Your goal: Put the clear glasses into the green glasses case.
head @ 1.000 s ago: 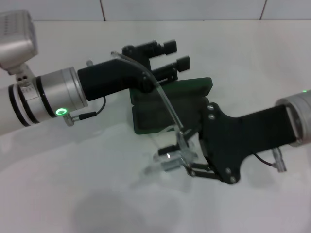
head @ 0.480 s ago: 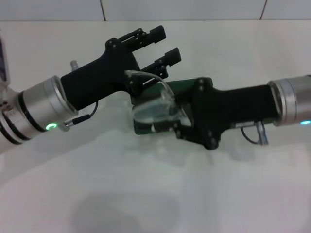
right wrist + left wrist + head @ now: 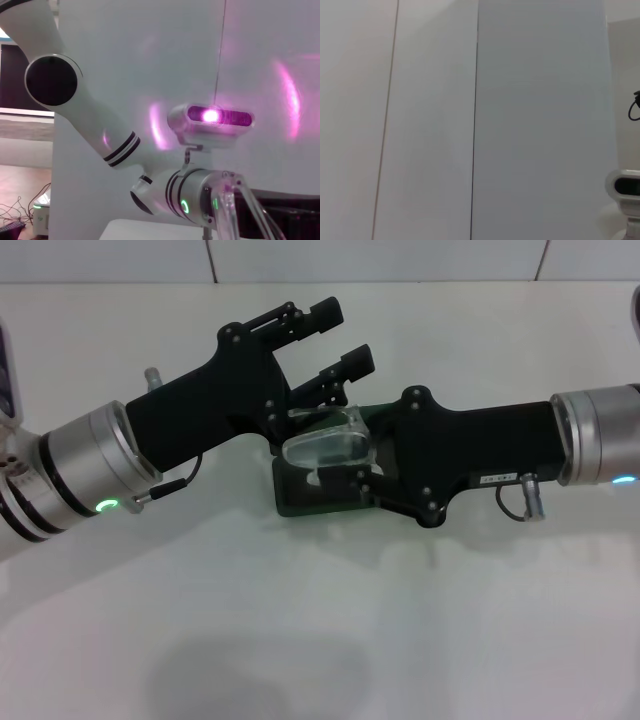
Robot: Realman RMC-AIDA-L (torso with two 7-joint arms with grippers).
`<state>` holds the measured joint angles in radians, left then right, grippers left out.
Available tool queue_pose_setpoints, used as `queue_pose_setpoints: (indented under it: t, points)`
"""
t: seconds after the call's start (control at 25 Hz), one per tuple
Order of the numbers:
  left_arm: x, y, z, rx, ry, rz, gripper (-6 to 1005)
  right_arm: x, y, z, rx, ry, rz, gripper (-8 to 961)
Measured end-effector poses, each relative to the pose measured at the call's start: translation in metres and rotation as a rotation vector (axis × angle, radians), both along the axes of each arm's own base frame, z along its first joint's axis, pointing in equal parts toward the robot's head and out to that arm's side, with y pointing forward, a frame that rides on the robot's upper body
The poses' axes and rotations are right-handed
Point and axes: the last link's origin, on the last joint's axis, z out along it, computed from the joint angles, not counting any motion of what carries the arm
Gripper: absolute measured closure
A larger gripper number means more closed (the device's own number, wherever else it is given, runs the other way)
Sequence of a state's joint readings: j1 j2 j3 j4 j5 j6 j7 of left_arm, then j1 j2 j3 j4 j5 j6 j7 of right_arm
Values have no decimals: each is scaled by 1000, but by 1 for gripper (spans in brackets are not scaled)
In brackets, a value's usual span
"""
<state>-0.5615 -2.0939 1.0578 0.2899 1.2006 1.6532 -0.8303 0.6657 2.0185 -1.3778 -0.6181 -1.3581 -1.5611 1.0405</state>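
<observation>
In the head view, the green glasses case [image 3: 300,495] lies open on the white counter [image 3: 320,640] just above the middle of the frame, with most of it hidden under the two arms. The clear glasses [image 3: 325,443] sit directly over the case, at the centre of the frame, with the lens front facing the lower left and one clear arm curving up toward the left claw.

The right claw [image 3: 350,480] reaches in from the right edge of the frame and is pinching the glasses at their lower right side, its dark fingers closed on the clear plastic well above the case. The glasses do not yet touch the case floor.

The left claw [image 3: 340,340] comes in from the lower left and points to the upper middle of the frame, just behind the glasses. Its two fingers are spread apart with nothing between them.

The right wrist view shows the clear arms of the glasses [image 3: 240,210] at the lower right of the frame, with the robot's body behind. The left wrist view shows mostly a pale wall [image 3: 470,120].
</observation>
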Motion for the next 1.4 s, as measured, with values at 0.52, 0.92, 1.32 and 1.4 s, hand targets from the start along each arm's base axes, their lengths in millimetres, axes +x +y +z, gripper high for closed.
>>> queue_pose_setpoints:
  t: [0.52,0.92,1.32,1.4]
  points:
    - [-17,9,9,109,-15,124,366,7,6,11,90,-45,17,835]
    - [-64,6,27,226,-16,364,364,9,2,1,350,-485,34,835]
    - [-71,7,28,227,3,397,361,18,9,-33,487,-625,-13,835]
    - [-71,10,27,227,13,405,361,20,9,-38,506,-633,-16,834]
